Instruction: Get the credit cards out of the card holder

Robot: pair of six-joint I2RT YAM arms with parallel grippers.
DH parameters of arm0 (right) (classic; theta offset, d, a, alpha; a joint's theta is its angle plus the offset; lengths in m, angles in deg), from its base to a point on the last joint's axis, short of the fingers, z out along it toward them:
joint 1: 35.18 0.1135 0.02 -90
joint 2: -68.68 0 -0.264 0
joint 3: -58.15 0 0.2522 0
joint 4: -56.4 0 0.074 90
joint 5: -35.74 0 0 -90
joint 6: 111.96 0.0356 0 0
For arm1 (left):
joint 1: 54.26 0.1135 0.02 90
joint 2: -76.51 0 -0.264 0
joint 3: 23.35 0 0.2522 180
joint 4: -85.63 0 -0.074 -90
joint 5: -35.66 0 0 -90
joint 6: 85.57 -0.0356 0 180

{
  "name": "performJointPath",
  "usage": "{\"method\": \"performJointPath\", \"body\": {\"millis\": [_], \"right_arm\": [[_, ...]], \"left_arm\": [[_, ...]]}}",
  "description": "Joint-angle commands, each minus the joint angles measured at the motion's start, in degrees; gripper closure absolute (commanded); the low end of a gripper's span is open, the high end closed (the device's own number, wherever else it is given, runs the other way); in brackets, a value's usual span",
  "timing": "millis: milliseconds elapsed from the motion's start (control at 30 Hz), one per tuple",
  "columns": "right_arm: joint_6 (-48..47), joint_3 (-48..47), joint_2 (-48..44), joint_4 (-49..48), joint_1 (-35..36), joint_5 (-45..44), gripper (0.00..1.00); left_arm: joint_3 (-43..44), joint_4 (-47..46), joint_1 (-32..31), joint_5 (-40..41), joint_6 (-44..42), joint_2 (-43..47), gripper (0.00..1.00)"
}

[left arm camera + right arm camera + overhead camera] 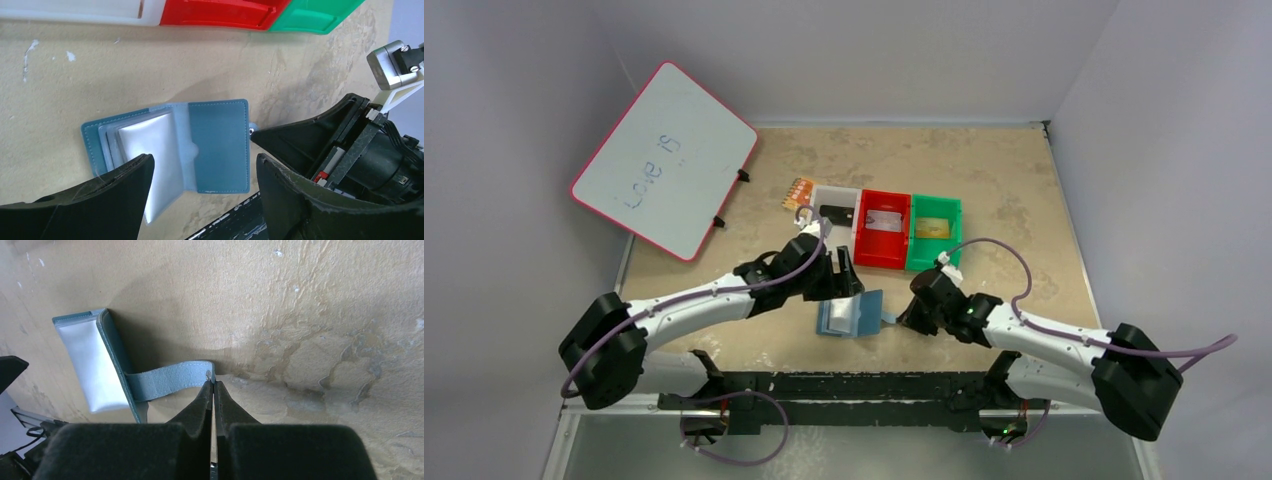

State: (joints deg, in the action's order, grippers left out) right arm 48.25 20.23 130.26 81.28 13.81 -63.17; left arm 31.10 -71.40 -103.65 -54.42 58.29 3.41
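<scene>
Blue leather lies spread on the tan table (1024, 200) as two robot arms work on a wallet (849, 315) near the middle of the near edge, between their grippers. The right gripper (214, 385) has its jaws pressed together on the wallet's side tab (170, 380), apparently to pin the wallet in place and keep it from folding shut. The left gripper (202, 162) hangs just above the wallet with its jaws apart, one finger over each half, seemingly lined up to pick at a pocket. The wallet lies open, inside up, with its long axis running left to right and its fold running near to far. The tab points right, towards the gripper that holds it, and the right cover looks slightly raised. A pale silvery leaf (155, 160) fans out of the left half; whether it is a card or a clear sleeve cannot be told. On the far side stand a white bin (836, 190), a red bin (879, 262) and a green bin (934, 264), touching in a row. They hold a black card (836, 212), a silver card (884, 222) and a gold card (932, 228), which suggests most of the job is done.
</scene>
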Motion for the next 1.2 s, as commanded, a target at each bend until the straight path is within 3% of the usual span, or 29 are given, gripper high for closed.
{"method": "performJointPath", "body": {"millis": [0, 233, 467, 800, 967, 1167], "right_arm": [[1.78, 1.04, -1.52, -0.11, -0.13, -2.69, 1.00], [2.03, 3.42, -3.70, -3.13, -0.13, -1.97, 1.00], [2.40, 3.33, -3.97, -3.40, -0.13, -0.69, 0.96], [2.63, -0.18, -14.05, 1.38, -0.17, -2.47, 0.54], [1.71, -2.81, -17.68, 2.59, -0.13, -3.79, 0.49], [1.76, -1.29, -17.86, -5.26, -0.18, -2.33, 0.49]], "left_arm": [[3.48, -1.52, -1.15, -0.95, -2.62, -2.59, 0.26], [4.65, -8.64, -2.97, -6.16, -0.86, -7.97, 0.29], [4.48, -5.39, -5.59, -0.79, 1.26, -14.29, 0.45], [3.43, -1.52, -7.23, 1.11, -1.27, -16.81, 0.63], [3.58, -0.99, -8.14, 2.80, -0.92, -17.50, 0.66], [3.60, -0.59, -8.68, 4.24, -0.29, -17.00, 0.68]]}}
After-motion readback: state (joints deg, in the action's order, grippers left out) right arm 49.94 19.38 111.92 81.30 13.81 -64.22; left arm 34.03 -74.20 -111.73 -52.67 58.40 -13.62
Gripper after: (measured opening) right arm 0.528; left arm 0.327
